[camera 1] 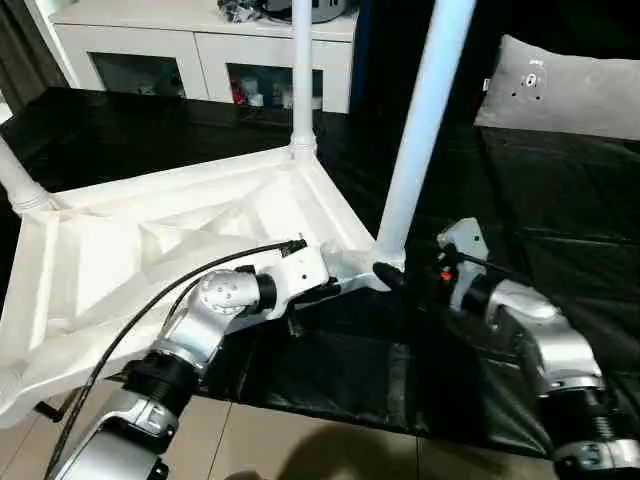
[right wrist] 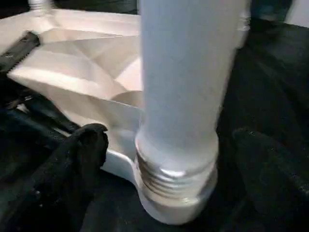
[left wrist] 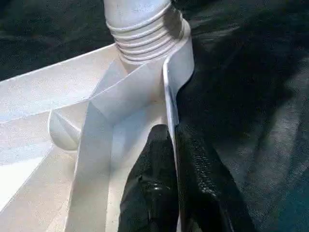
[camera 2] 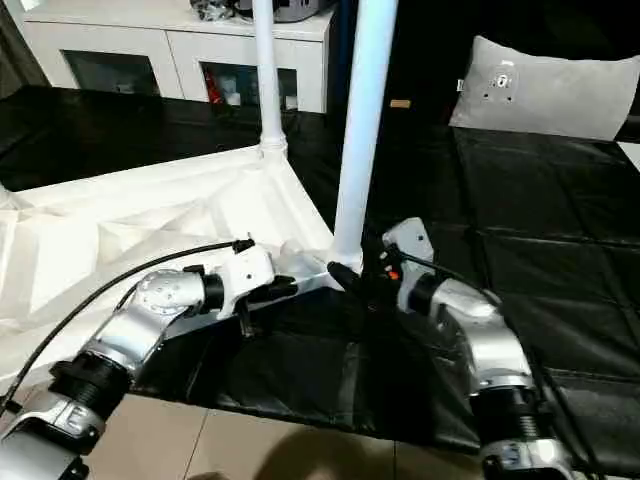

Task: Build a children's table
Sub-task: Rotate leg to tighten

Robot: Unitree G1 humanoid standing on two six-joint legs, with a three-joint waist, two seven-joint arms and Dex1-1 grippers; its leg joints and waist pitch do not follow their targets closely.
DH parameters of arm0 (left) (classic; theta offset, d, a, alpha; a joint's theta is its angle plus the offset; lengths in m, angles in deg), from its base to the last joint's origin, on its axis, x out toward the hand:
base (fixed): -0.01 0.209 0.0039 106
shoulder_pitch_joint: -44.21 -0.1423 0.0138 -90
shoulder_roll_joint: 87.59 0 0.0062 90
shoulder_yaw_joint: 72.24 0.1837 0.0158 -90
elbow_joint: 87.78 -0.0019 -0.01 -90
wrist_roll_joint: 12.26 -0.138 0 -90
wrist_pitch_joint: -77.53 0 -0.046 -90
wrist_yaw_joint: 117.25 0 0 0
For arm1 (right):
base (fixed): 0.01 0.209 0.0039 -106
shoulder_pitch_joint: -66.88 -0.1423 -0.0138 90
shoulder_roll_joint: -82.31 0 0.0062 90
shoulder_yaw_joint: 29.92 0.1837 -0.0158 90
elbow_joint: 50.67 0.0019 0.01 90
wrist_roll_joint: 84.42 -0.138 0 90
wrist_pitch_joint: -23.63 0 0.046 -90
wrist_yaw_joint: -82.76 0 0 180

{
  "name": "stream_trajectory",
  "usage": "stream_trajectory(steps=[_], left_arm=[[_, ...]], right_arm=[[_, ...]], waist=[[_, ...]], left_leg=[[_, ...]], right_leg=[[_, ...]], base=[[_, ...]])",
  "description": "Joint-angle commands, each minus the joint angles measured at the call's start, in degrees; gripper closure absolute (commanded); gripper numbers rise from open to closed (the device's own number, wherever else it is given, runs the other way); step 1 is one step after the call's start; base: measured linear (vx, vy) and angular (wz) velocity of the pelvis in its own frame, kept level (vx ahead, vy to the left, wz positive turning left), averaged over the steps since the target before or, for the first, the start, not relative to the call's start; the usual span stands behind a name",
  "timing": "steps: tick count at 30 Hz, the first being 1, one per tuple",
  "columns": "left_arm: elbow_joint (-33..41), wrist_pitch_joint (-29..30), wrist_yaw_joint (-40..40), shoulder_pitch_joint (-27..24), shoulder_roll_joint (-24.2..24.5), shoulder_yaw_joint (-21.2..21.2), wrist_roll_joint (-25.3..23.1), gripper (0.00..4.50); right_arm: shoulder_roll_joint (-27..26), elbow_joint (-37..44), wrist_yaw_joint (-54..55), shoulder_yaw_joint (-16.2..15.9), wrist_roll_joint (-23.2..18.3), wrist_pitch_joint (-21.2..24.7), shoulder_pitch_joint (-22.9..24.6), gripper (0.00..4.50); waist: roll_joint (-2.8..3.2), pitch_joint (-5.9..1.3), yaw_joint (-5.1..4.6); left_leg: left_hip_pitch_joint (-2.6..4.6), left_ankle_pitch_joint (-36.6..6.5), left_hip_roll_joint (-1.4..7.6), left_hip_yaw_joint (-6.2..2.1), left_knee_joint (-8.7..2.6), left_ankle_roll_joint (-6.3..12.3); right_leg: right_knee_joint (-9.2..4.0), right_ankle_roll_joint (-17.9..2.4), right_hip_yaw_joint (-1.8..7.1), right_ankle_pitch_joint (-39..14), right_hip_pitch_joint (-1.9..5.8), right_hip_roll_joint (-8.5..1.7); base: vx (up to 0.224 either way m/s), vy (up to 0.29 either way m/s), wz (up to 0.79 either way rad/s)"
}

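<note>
While the left hand pinches the rim of the upturned table on the black mat, the right hand stands spread around the near leg; if its thread is not seated, the leg could tip.

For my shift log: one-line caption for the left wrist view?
Left pincer shut on the upturned table's rim, just below the threaded leg in its corner socket.

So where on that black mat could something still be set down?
Bare black mat lies between the near leg and the grey pillow, and between the table top and the cabinet. The near corner is crowded: both tools, left and right, meet there.
</note>
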Motion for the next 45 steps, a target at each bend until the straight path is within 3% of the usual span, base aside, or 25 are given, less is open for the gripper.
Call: stream_trajectory(steps=[1, 3, 4, 5, 8, 17, 24, 36, 39, 42, 45], left_arm=[[-0.50, -2.02, -5.61, -0.56, 1.40, 1.74, 0.68, 4.50], [-0.89, -3.21, -7.39, -0.41, 2.16, 1.89, 1.06, 4.50], [-1.43, -4.46, -9.17, -0.16, 2.93, 2.06, 1.53, 4.50], [-2.42, -6.34, -11.62, 0.37, 3.93, 2.32, 2.13, 4.50], [-2.30, -6.86, -14.48, 0.61, 4.61, 2.45, 3.21, 4.50], [0.68, -6.21, -25.07, -0.55, 6.53, 3.34, 7.93, 4.50], [1.29, -5.84, -28.24, -0.77, 6.99, 3.66, 9.05, 4.50], [0.91, -5.62, -28.37, -0.60, 6.86, 3.54, 9.25, 4.50], [1.72, -3.76, -27.12, -1.19, 5.98, 2.61, 10.50, 4.50], [3.36, 0.30, -23.57, -1.96, 4.34, 1.41, 11.48, 4.50], [3.93, 0.30, -21.77, -2.38, 3.53, 1.16, 11.31, 4.50]], right_arm=[[2.38, 0.68, -3.41, -0.68, 0.09, -1.17, -0.53, 0.08], [3.70, 0.18, -5.41, -1.24, 0.41, -1.97, -1.11, 0.08], [5.10, -0.05, -7.91, -2.21, 0.63, -2.76, -1.60, 0.08], [7.33, -0.30, -12.23, -4.07, 0.93, -3.50, -2.17, 0.08], [9.31, -0.44, -16.77, -6.33, 1.70, -3.77, -2.41, 0.08], [11.12, -1.78, -23.63, -10.09, 2.03, -6.12, -2.80, 0.08], [9.94, -2.38, -25.24, -9.86, 0.40, -5.65, -2.92, 0.62], [9.23, -1.47, -27.22, -9.78, -1.53, -4.56, -1.91, 1.65], [8.56, 0.10, -27.26, -9.43, -3.12, -2.92, -0.45, 1.76], [6.15, 4.26, -25.91, -8.17, -7.71, 1.94, 2.28, 1.80], [4.77, 5.96, -24.50, -8.39, -8.45, 3.04, 3.76, 1.81]], waist=[[-0.55, -2.92, 0.29], [-0.85, -2.88, 0.28], [-0.74, -2.92, 0.46], [-1.07, -2.85, 0.51], [-0.89, -2.78, 0.67], [-1.14, -3.06, 1.64], [-1.08, -2.88, 1.61], [-1.13, -3.07, 1.65], [-1.09, -3.10, 1.73], [-0.99, -3.14, 1.87], [-0.96, -2.99, 1.96]], left_leg=[[-0.15, -7.76, 2.45, -0.51, -3.56, 4.01], [0.02, -8.28, 2.50, -0.42, -3.55, 3.99], [0.01, -8.51, 2.41, -0.48, -3.50, 4.09], [-0.12, -8.62, 2.44, -0.37, -3.48, 4.36], [-0.03, -9.04, 2.60, -0.41, -3.54, 4.39], [-0.09, -6.17, 2.73, -0.32, -3.28, 5.20], [0.01, -8.00, 2.78, -0.38, -3.45, 4.50], [-0.03, -6.64, 2.71, -0.34, -3.27, 4.72], [-0.01, -6.41, 2.72, -0.34, -3.25, 4.65], [0.03, -6.03, 2.93, -0.39, -3.27, 4.98], [0.09, -7.23, 2.80, -0.37, -3.38, 4.58]], right_leg=[[-4.63, -9.92, 3.47, -9.45, 2.93, -5.20], [-4.70, -10.02, 3.44, -9.90, 2.79, -5.16], [-4.62, -10.12, 3.35, -10.29, 2.87, -5.20], [-4.64, -9.87, 3.38, -10.43, 2.94, -5.09], [-4.57, -9.80, 3.36, -11.46, 2.83, -5.19], [-3.72, -11.84, 3.40, -6.18, 2.95, -5.28], [-4.12, -11.17, 3.39, -9.74, 2.90, -5.31], [-3.85, -11.47, 3.32, -7.59, 2.99, -5.19], [-3.77, -11.49, 3.35, -7.16, 3.02, -5.16], [-3.53, -12.03, 3.35, -5.83, 2.95, -5.11], [-4.06, -11.31, 3.33, -8.67, 2.86, -5.20]], base=[[0.000, 0.000, 0.00], [0.000, 0.000, 0.00], [0.000, 0.000, 0.00], [0.000, 0.000, 0.00], [0.000, 0.000, 0.00], [0.000, 0.000, 0.00], [0.000, 0.000, 0.00], [0.000, 0.000, 0.00], [0.000, 0.000, 0.00], [0.000, 0.000, 0.00], [0.000, 0.000, 0.00]])
